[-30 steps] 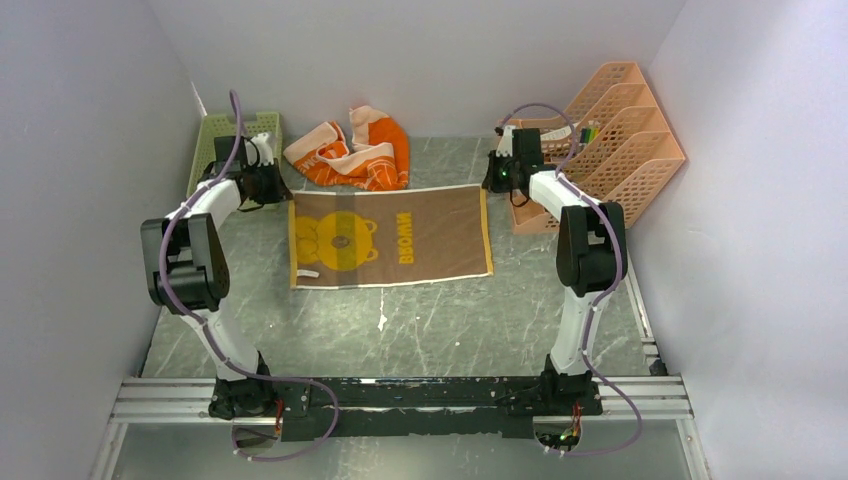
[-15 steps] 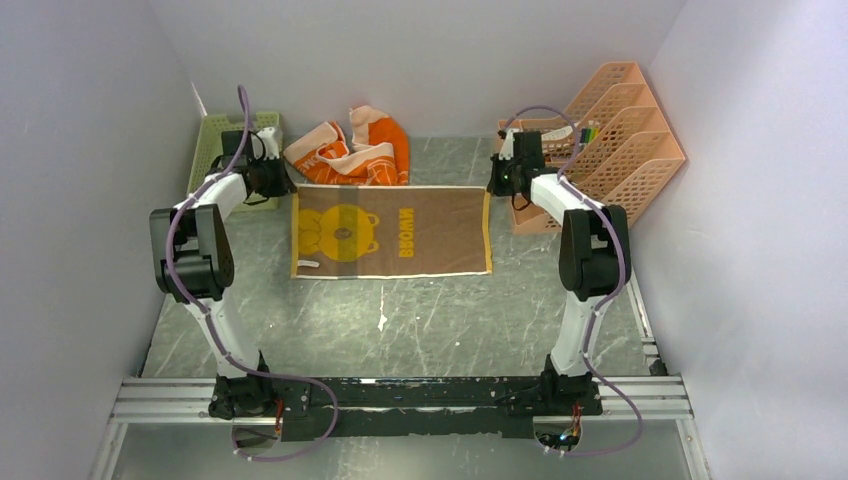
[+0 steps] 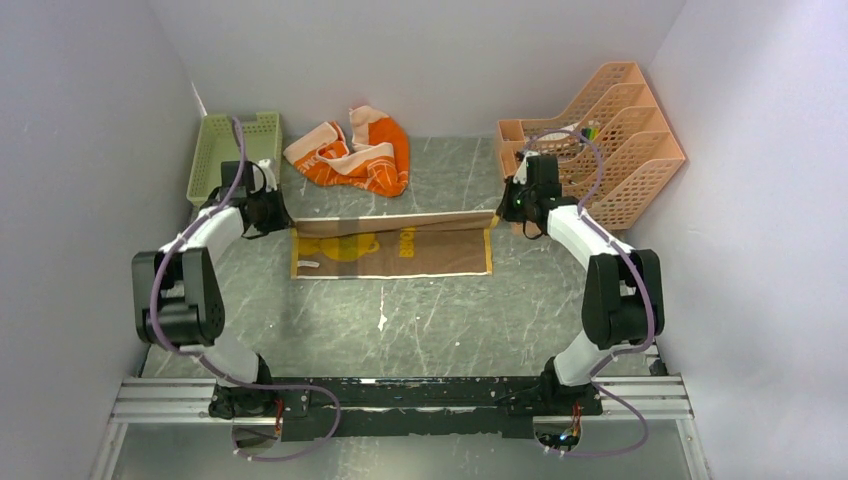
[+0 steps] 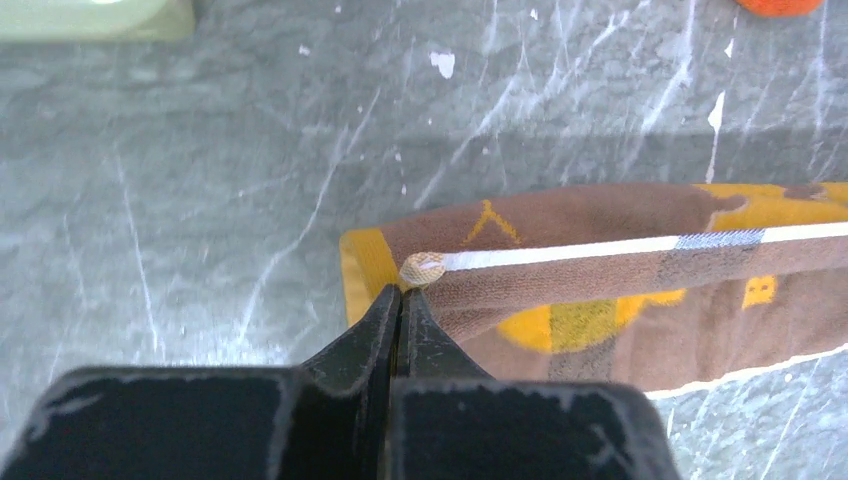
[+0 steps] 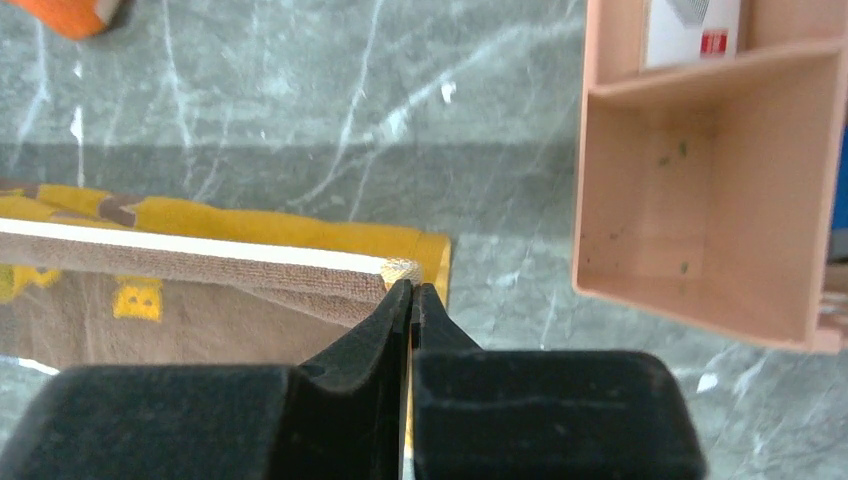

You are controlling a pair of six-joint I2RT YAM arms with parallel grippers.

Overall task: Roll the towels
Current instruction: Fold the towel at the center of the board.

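The smaller mustard-yellow towel [image 3: 400,250], brown-faced with a yellow bear print, lies mid-table with its far edge lifted and folded toward the near side. My left gripper [image 3: 285,222] is shut on its far left corner, seen in the left wrist view [image 4: 402,292] with the towel [image 4: 600,270] stretched to the right. My right gripper [image 3: 497,213] is shut on the far right corner [image 5: 412,288], with the towel [image 5: 200,310] stretched to the left. The bright-orange towel [image 3: 355,152] lies crumpled behind it at the back.
A green mesh basket [image 3: 232,140] stands at the back left, behind my left arm. A peach file rack [image 3: 600,130] stands at the back right, close beside my right gripper [image 5: 700,180]. The walls close in on three sides.
Both grippers have lifted the mustard towel's far corners and drawn them toward the near side. The towel, flat before, now has its far edge folded over itself.
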